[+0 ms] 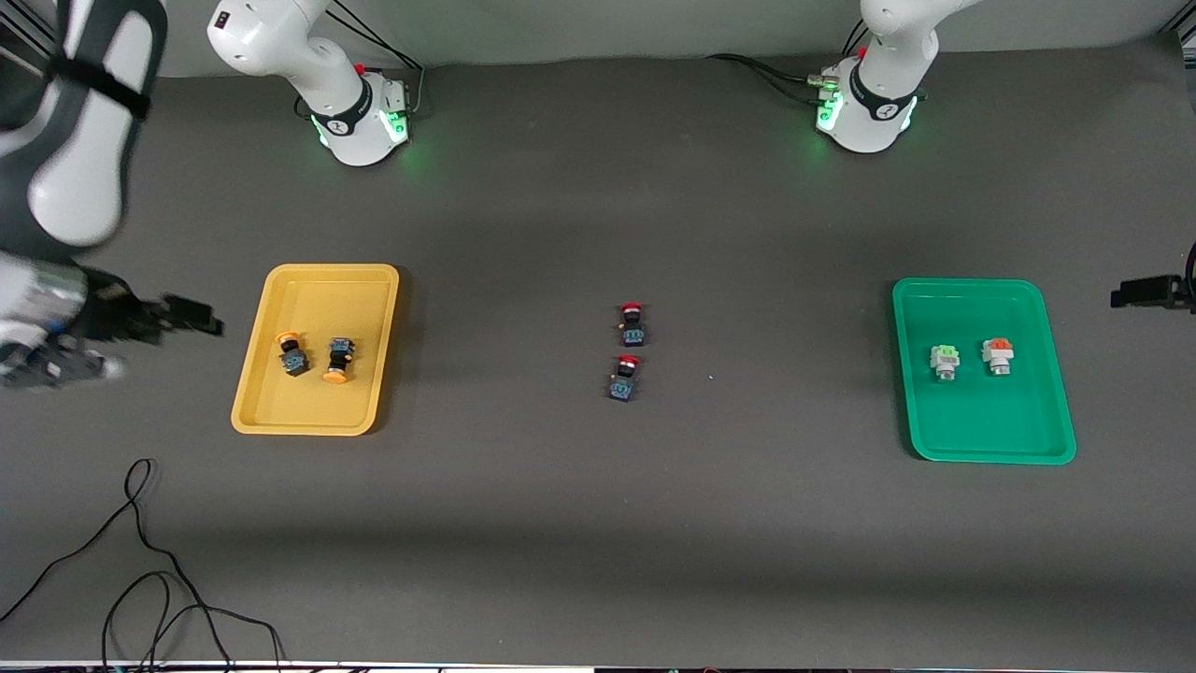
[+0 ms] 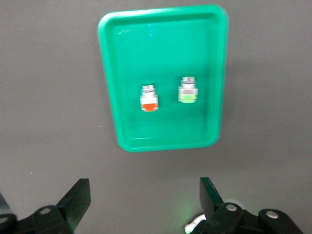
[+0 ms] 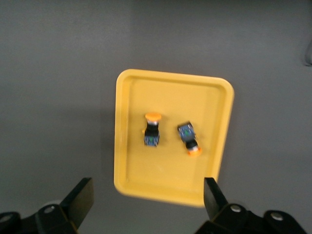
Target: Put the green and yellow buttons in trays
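Two trays sit on your tabletop (image 1: pixel 579 523), well apart. Yellow tray (image 1: pixel 318 280), toward the right arm's end: holds two yellow buttons, one (image 1: pixel 292 353) just beside the other (image 1: pixel 338 360), both lying on their sides. Green tray (image 1: pixel 981 449), toward the left arm's end: holds two whitish buttons, a green-block one (image 1: pixel 945 362) and an orange-block one (image 1: pixel 999 355), side by side and apart. Two red buttons lie on the bare tabletop between the trays, one (image 1: pixel 632 322) farther from the front camera than the other (image 1: pixel 624 378). Your left gripper (image 2: pixel 145 202) hangs high over the tabletop beside the green tray, fingers spread, holding nothing. Your right gripper (image 3: pixel 148 202) hangs high beside the yellow tray, fingers spread, likewise holding nothing.
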You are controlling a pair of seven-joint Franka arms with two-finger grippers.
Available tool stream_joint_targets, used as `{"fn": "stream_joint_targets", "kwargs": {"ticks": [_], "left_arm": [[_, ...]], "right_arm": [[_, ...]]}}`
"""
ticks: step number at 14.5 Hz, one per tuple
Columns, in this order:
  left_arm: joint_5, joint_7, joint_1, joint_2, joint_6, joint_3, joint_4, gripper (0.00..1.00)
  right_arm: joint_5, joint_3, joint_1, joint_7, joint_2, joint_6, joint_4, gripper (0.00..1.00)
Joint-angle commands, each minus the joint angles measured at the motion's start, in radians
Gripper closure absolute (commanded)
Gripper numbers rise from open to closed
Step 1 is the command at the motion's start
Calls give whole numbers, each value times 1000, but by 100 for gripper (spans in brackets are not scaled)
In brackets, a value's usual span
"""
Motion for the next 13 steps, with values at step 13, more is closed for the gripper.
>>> {"fn": "stream_joint_targets", "kwargs": {"ticks": [13], "left_arm": [[-101,-183,-518,-232,36,277,-145,0]], "right_arm": [[-76,-84,41,356,13,-246,268,0]]}}
